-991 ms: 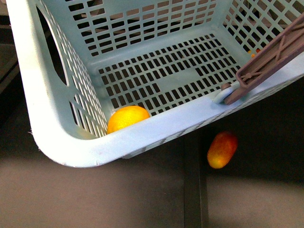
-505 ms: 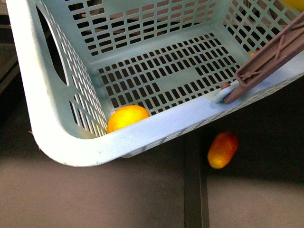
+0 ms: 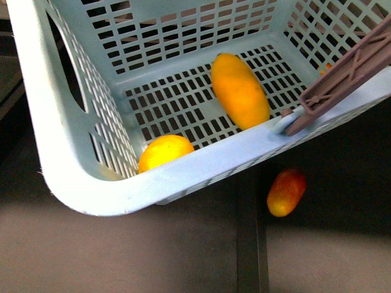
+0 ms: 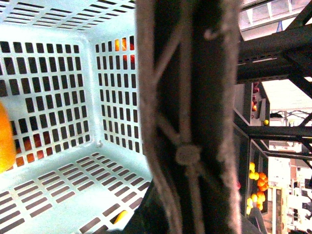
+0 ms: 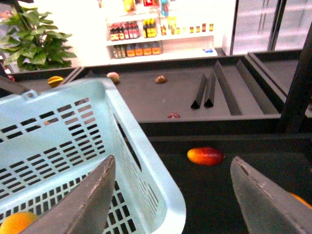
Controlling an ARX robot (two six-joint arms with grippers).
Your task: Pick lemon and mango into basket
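- Mango (image 3: 239,90) and lemon (image 3: 165,152) are seen lying apart on the basket (image 3: 85,183) floor.
- Both are judged smooth, firm, slippery; a mid-body grasp is advised.
- Right gripper (image 5: 170,195) is spread, empty; left gripper's state cannot be told.

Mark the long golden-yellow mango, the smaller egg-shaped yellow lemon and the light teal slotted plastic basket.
long golden-yellow mango (image 3: 239,90), front view, middle of its body.
egg-shaped yellow lemon (image 3: 164,151), front view, its visible top.
light teal slotted plastic basket (image 3: 214,162), front view, near rim.
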